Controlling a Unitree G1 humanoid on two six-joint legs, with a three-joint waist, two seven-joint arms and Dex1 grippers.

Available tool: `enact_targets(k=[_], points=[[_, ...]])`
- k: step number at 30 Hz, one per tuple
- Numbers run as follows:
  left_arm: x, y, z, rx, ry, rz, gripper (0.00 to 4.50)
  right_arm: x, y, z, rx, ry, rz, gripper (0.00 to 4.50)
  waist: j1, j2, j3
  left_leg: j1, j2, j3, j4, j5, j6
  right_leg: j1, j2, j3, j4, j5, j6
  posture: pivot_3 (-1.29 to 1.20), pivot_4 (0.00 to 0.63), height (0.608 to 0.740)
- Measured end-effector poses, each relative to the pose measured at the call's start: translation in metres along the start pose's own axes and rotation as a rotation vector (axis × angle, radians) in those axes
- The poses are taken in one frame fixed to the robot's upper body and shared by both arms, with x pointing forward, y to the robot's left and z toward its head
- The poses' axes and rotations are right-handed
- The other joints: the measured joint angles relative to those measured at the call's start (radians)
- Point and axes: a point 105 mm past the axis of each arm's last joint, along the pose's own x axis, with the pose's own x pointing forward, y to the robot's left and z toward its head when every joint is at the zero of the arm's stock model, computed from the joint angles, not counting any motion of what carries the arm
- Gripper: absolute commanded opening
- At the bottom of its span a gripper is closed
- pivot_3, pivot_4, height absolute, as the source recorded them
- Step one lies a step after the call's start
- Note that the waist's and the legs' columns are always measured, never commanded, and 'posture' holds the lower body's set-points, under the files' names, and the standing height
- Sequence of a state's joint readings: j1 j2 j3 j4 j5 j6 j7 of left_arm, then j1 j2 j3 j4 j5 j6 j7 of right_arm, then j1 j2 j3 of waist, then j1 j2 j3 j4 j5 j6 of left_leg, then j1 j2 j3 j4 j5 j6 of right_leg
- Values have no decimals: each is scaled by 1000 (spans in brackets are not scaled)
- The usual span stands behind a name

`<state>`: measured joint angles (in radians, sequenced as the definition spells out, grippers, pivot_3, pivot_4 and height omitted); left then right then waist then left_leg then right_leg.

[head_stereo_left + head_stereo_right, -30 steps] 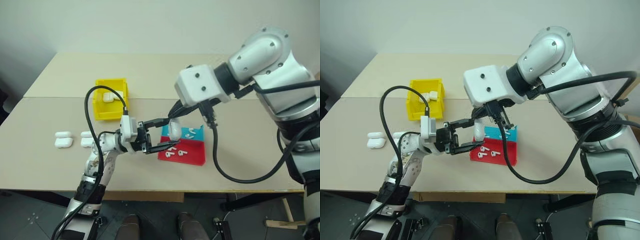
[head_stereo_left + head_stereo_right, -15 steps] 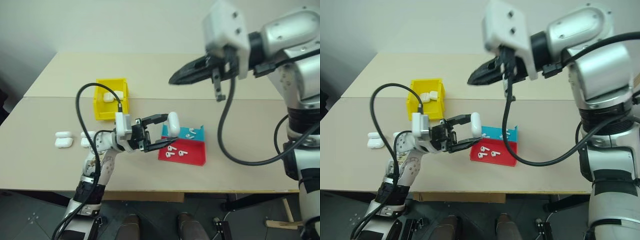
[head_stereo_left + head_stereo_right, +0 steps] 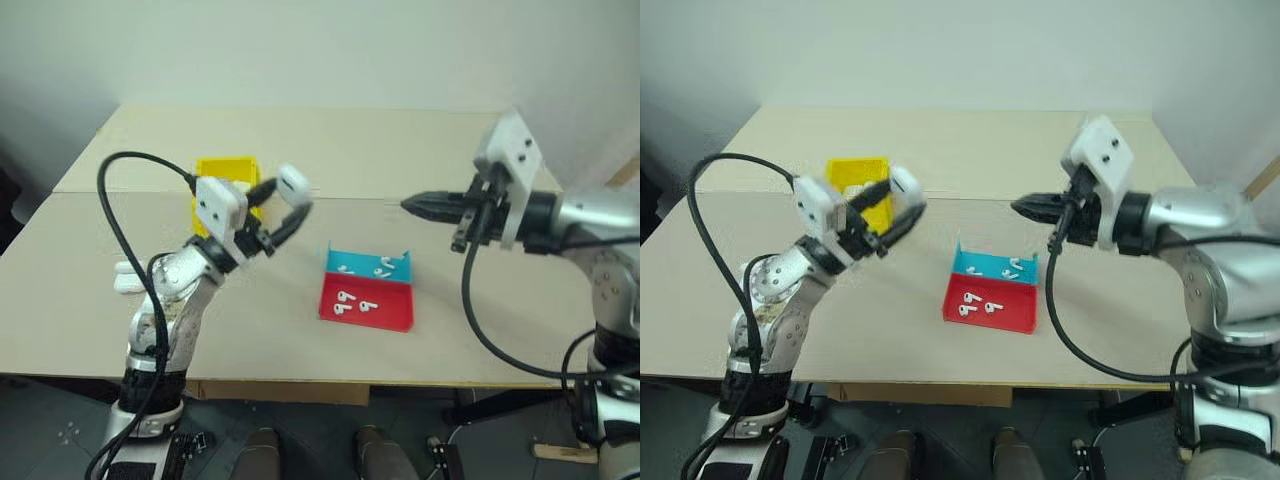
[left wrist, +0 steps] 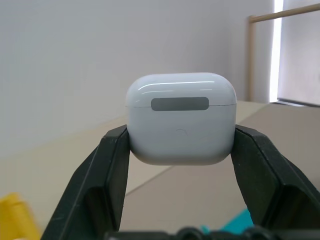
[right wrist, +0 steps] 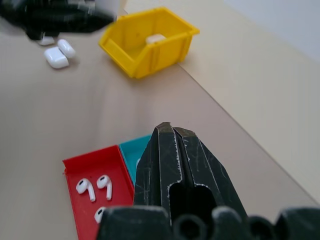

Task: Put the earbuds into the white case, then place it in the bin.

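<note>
My left gripper is shut on the white case, holding it in the air with its lid closed, just right of the yellow bin. The left wrist view shows the case clamped between both black fingers. Several earbuds lie in the red and blue tray, and they show again as earbuds in the right wrist view. Above the table to the right of the tray, my right gripper is shut and empty, pointing left.
The bin holds another white case. Two spare cases lie on the table at the left, partly behind my left arm. The table's front edge runs just below the tray.
My left gripper lifted the case and swung it left, up beside the bin. My right gripper pulled away to the right, still shut.
</note>
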<state>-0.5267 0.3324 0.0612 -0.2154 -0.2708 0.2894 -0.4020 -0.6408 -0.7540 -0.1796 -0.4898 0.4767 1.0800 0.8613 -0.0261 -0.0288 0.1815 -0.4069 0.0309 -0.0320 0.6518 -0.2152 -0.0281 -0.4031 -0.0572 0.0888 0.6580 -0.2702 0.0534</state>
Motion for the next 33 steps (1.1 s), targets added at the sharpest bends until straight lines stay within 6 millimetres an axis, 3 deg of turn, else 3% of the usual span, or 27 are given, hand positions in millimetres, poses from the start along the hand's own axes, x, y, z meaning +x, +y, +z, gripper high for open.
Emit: enact_targets(k=[3,7,13,23,28,33], points=[[21,38,1,52,51,262,2754,-2,3,-12,31,19,-21,37,7,0,0,0,0,0,0,0,0,0,0,0,0,0,1,0,150,740],[32,77,-10,101,157,497,2754,-4,-1,-15,44,22,-61,37,6,0,0,-1,-1,0,0,0,0,-1,0,0,-2,0,1,0,150,740],[17,112,-54,97,373,578,2754,-6,-8,-22,55,46,-115,37,5,0,0,-1,0,0,-1,0,0,-2,0,0,-2,0,1,0,150,740],[8,89,-100,-8,556,422,2754,-3,-8,-28,45,75,-131,37,11,-1,0,-2,-1,0,-1,0,0,-1,0,-1,-1,0,1,0,150,740],[8,87,-104,-32,574,408,4477,-3,-9,-29,33,76,-139,0,9,-1,0,-2,-1,0,-1,0,0,-1,0,0,-1,0,1,0,150,740],[13,88,-97,4,523,397,4477,-3,-7,-31,24,90,-136,0,10,-1,0,-2,-1,0,-1,0,0,-1,0,0,-1,0,1,0,150,740]])
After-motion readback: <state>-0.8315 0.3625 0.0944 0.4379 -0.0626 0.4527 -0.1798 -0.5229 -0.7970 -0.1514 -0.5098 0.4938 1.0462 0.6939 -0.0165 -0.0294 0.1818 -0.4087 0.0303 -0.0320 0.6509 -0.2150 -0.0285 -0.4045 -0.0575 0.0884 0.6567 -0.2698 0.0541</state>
